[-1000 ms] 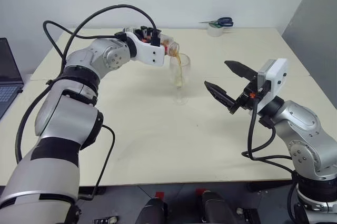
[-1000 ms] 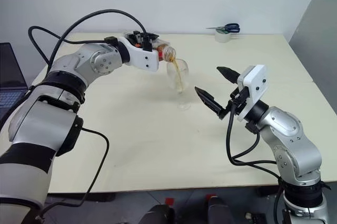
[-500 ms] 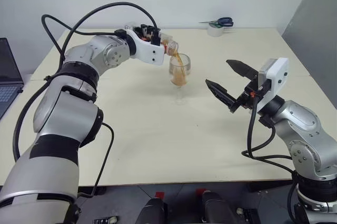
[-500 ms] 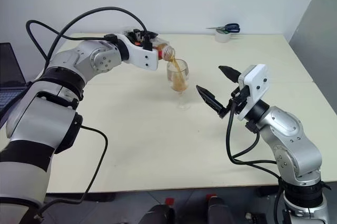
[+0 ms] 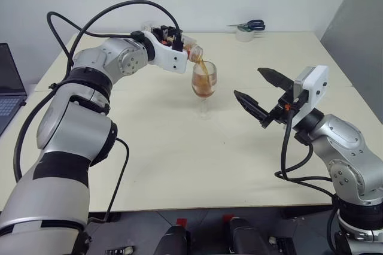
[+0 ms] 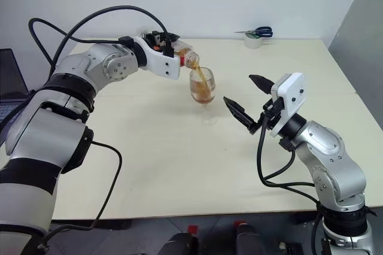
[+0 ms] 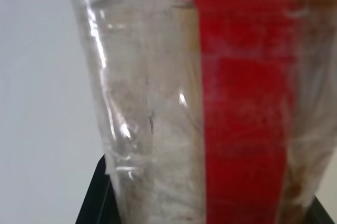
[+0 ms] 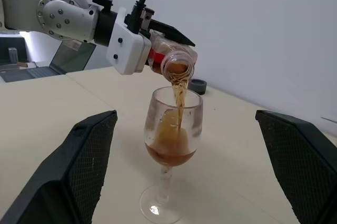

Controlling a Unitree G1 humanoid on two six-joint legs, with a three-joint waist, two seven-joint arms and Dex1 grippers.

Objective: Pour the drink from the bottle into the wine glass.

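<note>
Left end effector (image 5: 179, 44) clenched, right end effector (image 5: 258, 90) agape

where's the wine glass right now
The wine glass stands upright near the table's middle in the head views, under the tipped bottle's mouth, left of the open right pincer.

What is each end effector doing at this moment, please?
Left end effector: closed on the bottle, pouring into the wine glass.
Right end effector: open, holding nothing.

Lab or office, bare table (image 5: 179, 165), laptop (image 5: 9, 90), plain walls
</note>
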